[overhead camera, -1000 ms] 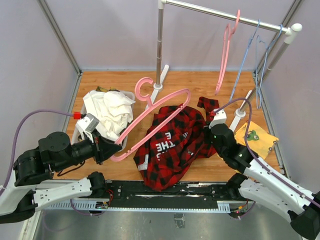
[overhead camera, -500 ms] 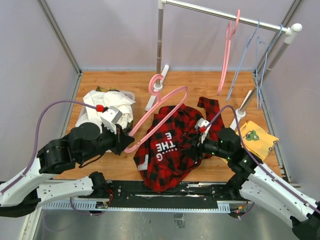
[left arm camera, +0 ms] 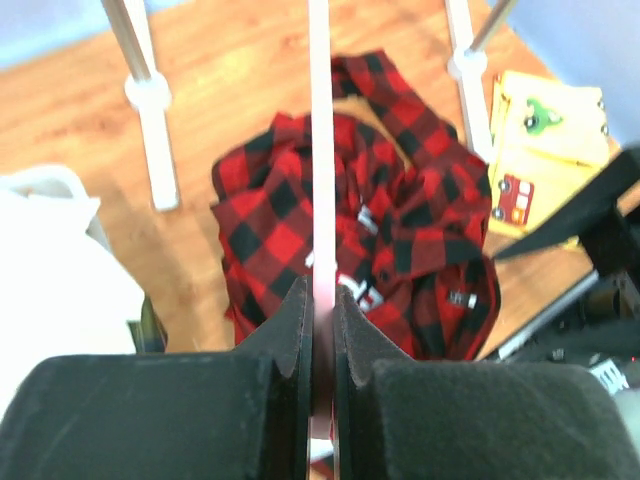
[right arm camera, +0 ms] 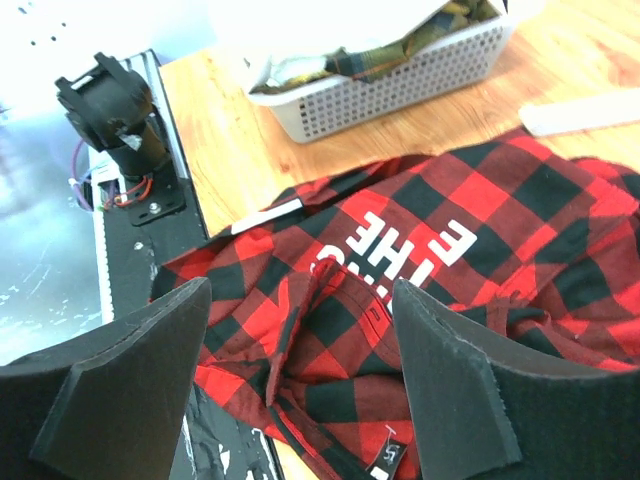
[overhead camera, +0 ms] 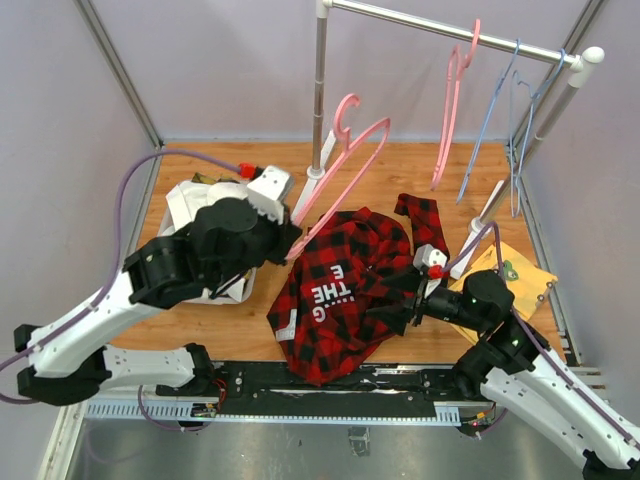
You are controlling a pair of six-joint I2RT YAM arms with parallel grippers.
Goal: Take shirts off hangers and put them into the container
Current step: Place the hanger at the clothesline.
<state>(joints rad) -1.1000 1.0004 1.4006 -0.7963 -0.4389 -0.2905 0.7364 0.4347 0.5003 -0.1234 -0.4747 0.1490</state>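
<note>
One shirt (overhead camera: 350,285): red plaid, crumpled on counter (overhead camera: 400,175) beside basket (right arm camera: 400,85); I judge it soft, light, floppy.
Left fingers (left arm camera: 290,330): clenched on pink hanger (overhead camera: 340,165).
Right fingers (right arm camera: 450,380): released, above shirt.
Hold: I'd pinch a bunched fold mid-cloth.

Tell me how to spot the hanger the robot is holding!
Find the tall metal pole standing at the back of the wooden table. A pink hanger slants beside it, pinched in the left gripper. The other pink hanger dangles from the rail instead.
</note>
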